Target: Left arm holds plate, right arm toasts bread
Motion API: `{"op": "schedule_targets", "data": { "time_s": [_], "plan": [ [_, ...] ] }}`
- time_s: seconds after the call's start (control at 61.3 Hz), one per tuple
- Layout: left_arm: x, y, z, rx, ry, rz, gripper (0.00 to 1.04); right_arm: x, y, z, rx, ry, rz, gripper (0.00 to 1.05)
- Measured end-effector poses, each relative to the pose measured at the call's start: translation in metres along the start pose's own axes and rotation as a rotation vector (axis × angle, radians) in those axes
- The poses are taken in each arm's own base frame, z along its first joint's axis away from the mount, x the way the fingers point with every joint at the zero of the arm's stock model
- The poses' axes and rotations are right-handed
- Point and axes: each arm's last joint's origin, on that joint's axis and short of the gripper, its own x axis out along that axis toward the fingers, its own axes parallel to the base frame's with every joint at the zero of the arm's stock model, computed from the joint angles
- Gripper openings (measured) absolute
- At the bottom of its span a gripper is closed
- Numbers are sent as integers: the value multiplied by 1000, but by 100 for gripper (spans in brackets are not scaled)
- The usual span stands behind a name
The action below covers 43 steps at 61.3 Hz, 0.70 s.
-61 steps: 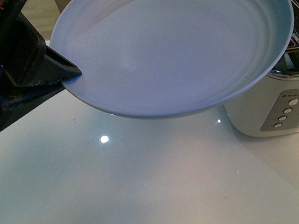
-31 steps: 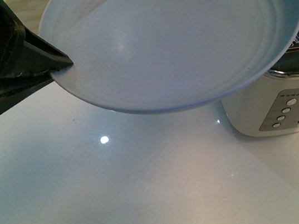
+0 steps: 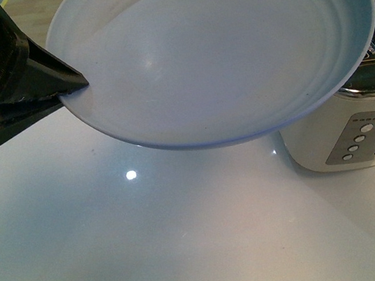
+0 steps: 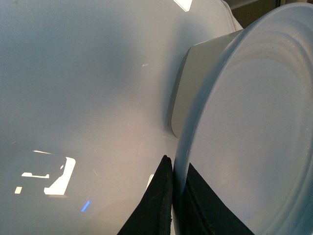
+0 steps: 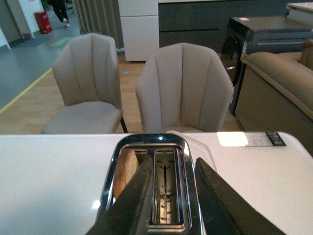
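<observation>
My left gripper [image 3: 75, 85] is shut on the rim of the pale blue-grey plate [image 3: 223, 50] and holds it tilted above the white table, next to the toaster [image 3: 346, 138]. The left wrist view shows both black fingers [image 4: 156, 205] pinching the plate's edge [image 4: 234, 147]. My right gripper [image 5: 173, 169] is open, right above the toaster's chrome top [image 5: 146, 142], its fingers astride the empty slot. The bread [image 5: 126, 169] stands in the other slot, part hidden by one finger.
The white toaster has a button panel [image 3: 357, 140] and a lever on its front. Two beige chairs [image 5: 183, 83] stand beyond the table's far edge, with a sofa [image 5: 281, 78] and a dark cabinet behind.
My left gripper has kept the plate about where it was; it still covers part of the toaster's top in the front view.
</observation>
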Motion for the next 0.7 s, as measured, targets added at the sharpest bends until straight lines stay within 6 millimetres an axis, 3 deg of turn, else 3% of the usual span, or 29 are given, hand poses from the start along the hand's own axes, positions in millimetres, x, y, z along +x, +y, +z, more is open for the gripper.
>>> {"op": "schedule_targets", "data": {
  "time_s": [0.033,0.179,0.701],
  "plan": [
    [0,0,0,1,-2,2,3,-4,-2,-4,-3,-1,13,1],
    [-2,0,0,6,-6,6,3,-15,-12,-12,-4,-10,-4,2],
    [-4,-1,-1,11,-9,8,3,-45,-12,-36,-3,-7,-1,2]
  ]
}}
